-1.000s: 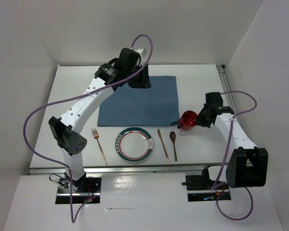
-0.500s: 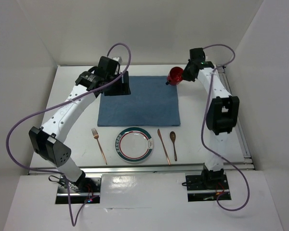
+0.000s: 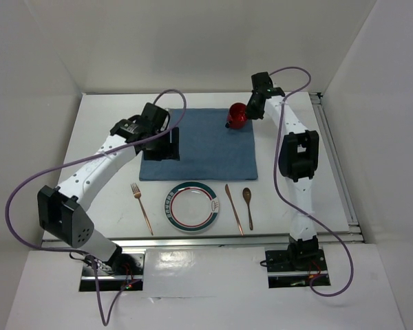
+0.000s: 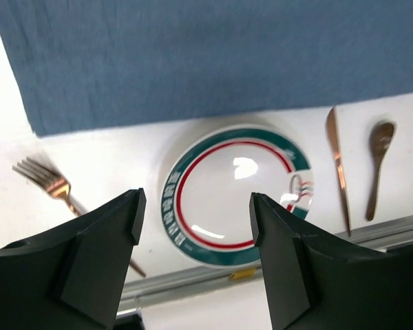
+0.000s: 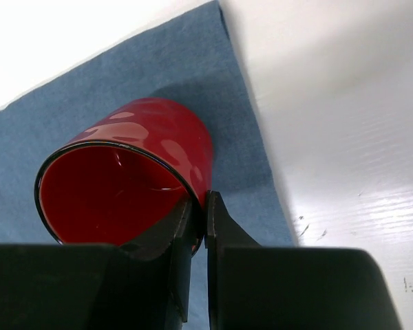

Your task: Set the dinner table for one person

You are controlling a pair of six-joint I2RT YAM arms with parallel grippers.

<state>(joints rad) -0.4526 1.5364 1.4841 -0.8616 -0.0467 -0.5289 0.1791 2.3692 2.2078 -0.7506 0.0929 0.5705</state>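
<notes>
1. The table [image 3: 103, 137], a white top, carries everything in view; a metal rail runs along its right edge, and both arms are bolted at its near edge.
2. A blue mat [image 3: 206, 148] lies flat at the middle of the table, closer to the far edge than to the near one.
3. A plate [image 3: 192, 206] with a green and red rim sits near the middle of the near edge, just off the mat's near edge and not on it.
4. A fork [image 3: 142, 206] lies left of the plate, tines toward the far edge.
5. A knife [image 3: 234, 208] lies right of the plate, and a spoon [image 3: 248, 205] lies just beyond it, toward the right edge; the two do not touch.
6. The left gripper [image 4: 196, 203] hangs over the mat's left part, released, jaws wide apart with nothing between them; its camera looks down on the plate.
7. The right gripper [image 5: 198, 206] is clenched on the wall of a red cup [image 3: 237, 115], one finger inside the rim and one outside.
8. The cup is tilted, its mouth toward the wrist camera, over the mat's far right corner; whether it touches the cloth I cannot tell.
</notes>
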